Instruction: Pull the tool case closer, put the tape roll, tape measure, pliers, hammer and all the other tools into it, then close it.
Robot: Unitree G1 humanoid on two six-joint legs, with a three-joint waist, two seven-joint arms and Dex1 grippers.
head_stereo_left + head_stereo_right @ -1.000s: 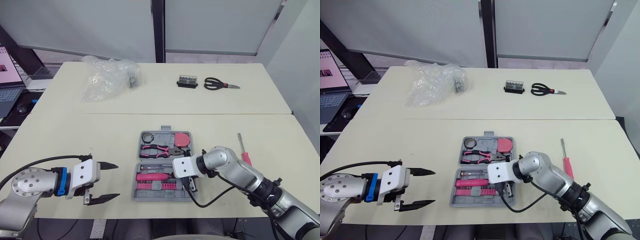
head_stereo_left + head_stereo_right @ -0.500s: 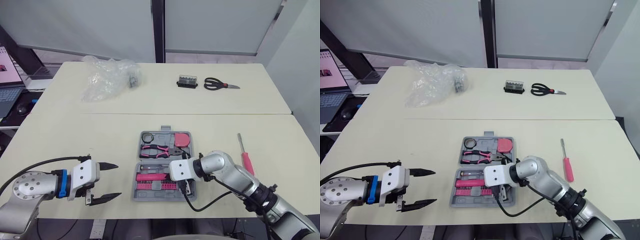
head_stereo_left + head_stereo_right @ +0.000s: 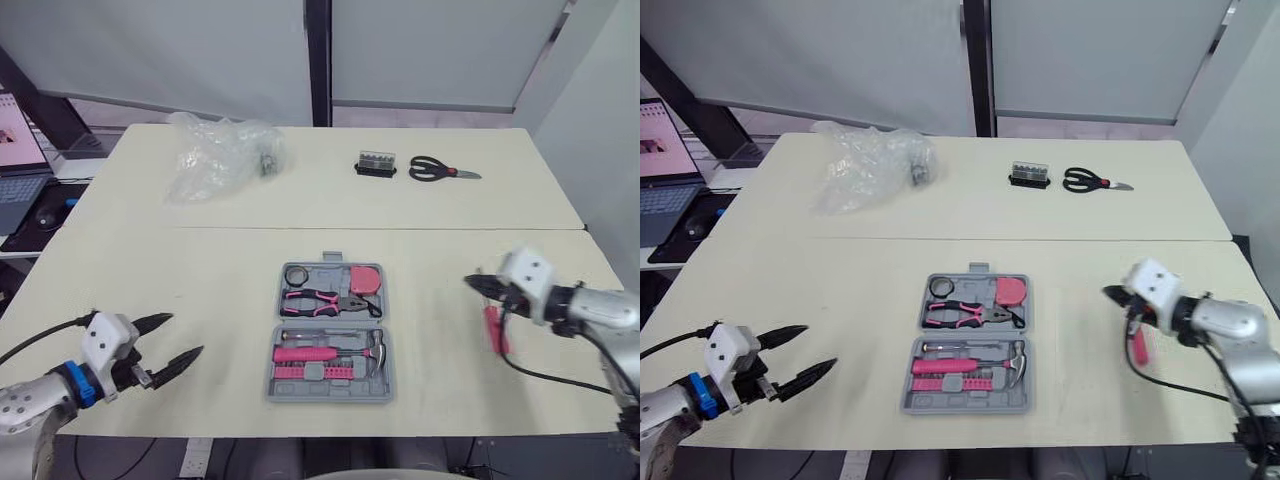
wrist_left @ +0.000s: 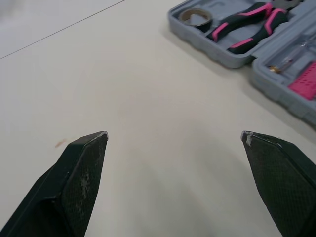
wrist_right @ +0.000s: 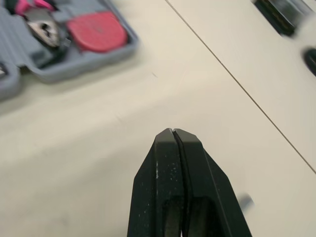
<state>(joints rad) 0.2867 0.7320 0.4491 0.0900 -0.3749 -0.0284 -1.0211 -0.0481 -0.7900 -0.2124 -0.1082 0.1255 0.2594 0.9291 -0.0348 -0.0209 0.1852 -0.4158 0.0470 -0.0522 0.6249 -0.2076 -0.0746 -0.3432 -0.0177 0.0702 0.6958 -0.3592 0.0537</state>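
The grey tool case [image 3: 322, 267] lies open at the table's front centre. Its far half holds the tape roll [image 3: 295, 274], the pink tape measure [image 3: 362, 277] and the pink-handled pliers [image 3: 325, 300]. The near half holds the hammer [image 3: 335, 352] and small bits. A red screwdriver [image 3: 493, 330] lies on the table right of the case. My right gripper [image 3: 470, 284] hovers over it, shut and empty. My left gripper [image 3: 187, 334] is open near the front left edge, well left of the case.
Black scissors [image 3: 440, 169] and a small bit box [image 3: 375, 163] lie on the far table. A crumpled clear plastic bag [image 3: 215, 155] sits at the far left. A seam [image 3: 450, 228] joins the two tables. A laptop [image 3: 12, 150] stands off the left side.
My right gripper has left the case's near half and swung right to above the screwdriver. My left arm has drawn back to the left. The hammer now shows in the case.
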